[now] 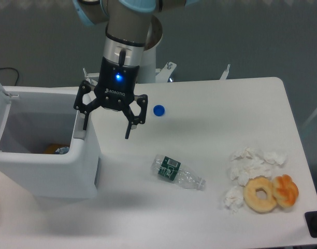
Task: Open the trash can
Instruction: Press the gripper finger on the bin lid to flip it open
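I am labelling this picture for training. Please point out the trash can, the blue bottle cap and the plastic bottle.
trash can (70, 168), fixed camera, on its front wall.
blue bottle cap (158, 110), fixed camera, on its top face.
plastic bottle (176, 173), fixed camera, on its body beside the label.

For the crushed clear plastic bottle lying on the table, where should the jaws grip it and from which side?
Probably from straight above, across the middle of the crushed clear plastic bottle, beside its green label. It lies flat on the white table, long axis running diagonally, so jaws set across that axis span its narrow width. The open gripper hangs by the white trash can.
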You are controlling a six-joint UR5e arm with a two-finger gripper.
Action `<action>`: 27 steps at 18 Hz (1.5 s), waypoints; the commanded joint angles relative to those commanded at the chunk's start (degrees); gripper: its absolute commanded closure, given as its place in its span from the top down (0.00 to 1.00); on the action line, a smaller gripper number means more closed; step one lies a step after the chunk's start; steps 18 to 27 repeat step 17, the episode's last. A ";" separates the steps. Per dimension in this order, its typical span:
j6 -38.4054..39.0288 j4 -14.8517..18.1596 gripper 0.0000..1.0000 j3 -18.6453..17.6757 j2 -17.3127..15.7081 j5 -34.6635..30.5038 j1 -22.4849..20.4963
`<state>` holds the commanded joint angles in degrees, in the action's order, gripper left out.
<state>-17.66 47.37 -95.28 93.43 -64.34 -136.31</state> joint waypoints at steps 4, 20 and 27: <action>-0.18 -0.09 1.00 2.29 1.67 -0.18 -1.76; -32.16 0.00 1.00 3.70 6.33 -5.09 -5.80; -32.16 0.00 1.00 3.70 6.33 -5.09 -5.80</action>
